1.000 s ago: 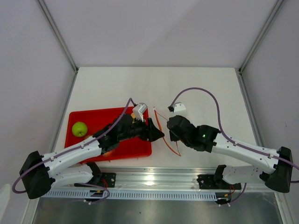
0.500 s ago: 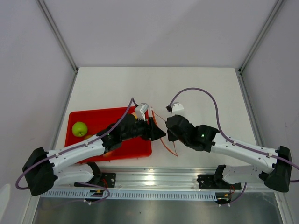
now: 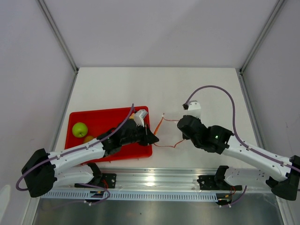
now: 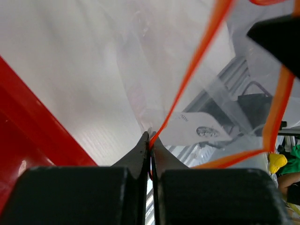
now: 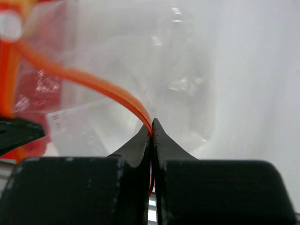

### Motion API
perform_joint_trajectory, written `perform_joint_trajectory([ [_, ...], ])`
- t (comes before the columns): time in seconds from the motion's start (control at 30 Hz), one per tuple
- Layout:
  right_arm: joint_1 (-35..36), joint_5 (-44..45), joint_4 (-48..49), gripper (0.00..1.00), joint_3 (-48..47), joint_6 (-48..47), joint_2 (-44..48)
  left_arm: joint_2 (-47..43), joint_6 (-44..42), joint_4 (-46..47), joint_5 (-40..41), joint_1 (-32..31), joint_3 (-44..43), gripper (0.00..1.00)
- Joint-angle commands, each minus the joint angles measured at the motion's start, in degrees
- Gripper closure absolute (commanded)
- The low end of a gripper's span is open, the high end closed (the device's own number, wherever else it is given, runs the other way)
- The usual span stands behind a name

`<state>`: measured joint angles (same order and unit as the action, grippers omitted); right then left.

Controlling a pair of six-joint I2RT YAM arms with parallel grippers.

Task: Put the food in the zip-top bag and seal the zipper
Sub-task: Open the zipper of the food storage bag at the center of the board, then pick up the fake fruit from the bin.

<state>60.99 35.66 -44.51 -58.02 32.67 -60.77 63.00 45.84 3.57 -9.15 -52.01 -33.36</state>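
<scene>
Ahead of the left claw [image 4: 150,140], the zip-top bag [image 4: 140,56] is clear, glossy, creased plastic film; its zipper [image 4: 197,61] smooth orange plastic; the tray [image 4: 28,122] left of the claw glossy red; the claw itself matt black.

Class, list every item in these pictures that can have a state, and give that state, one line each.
zipper: unsealed, its two strips apart
zip-top bag: mouth open, no fruit seen inside
left gripper: shut on the zipper
right gripper: shut on the zipper
green apple: lying in the red tray, not bagged
yellow-orange fruit: in the tray beside the apple, not bagged
</scene>
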Motion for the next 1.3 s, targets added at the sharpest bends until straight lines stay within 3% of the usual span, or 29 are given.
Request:
perform_joint_trajectory([
  [0.0, -2.1, 7.4, -7.2, 1.00, -3.1, 1.7, 3.3, -2.8, -1.8, -1.5, 2.6, -0.4, 1.5, 0.99],
  [0.33, -3.0, 7.7, -10.0, 1.00, -3.6, 1.7, 6.4, -0.7, -2.9, -0.9, 2.3, -0.4, 1.2, 0.99],
  [0.57, -2.9, 1.7, -3.0, 1.00, -0.3, 0.0, 4.5, 0.6, -5.8, -1.8, 1.2, -0.4, -2.8, 0.61],
  [0.6, -2.9, 1.0, -2.6, 1.00, -0.1, -0.3, 4.0, 0.4, -6.0, -2.4, 1.8, -0.4, -3.2, 0.55],
  [0.63, -2.9, 0.8, -2.0, 1.00, 0.0, -0.5, 3.6, -0.2, -6.5, -3.0, 2.5, -0.4, -4.0, 0.44],
  [0.8, -2.8, 0.6, -1.8, 1.00, 0.0, -0.5, 1.0, -3.2, -8.5, -8.6, 8.8, 0.1, -5.4, 0.20],
  [0.87, -3.0, 0.7, -1.8, 1.00, 0.4, -0.3, 0.9, -4.6, -9.0, -10.3, 11.9, 0.3, -5.7, 0.16],
  [1.0, -3.0, 0.5, -1.5, 1.00, 0.7, -0.1, 1.2, -8.6, -6.0, -19.0, 25.6, 1.8, -6.5, 0.08],
  [1.13, -3.1, 0.1, -1.2, 1.00, 1.1, 0.1, 1.0, -10.4, -3.8, -23.0, 28.9, 6.2, -6.4, 0.01],
  [1.27, -3.0, -0.4, -0.9, 1.00, 1.2, 0.3, 0.8, -8.9, -1.5, -24.8, 29.4, 12.2, -7.6, 0.01],
])
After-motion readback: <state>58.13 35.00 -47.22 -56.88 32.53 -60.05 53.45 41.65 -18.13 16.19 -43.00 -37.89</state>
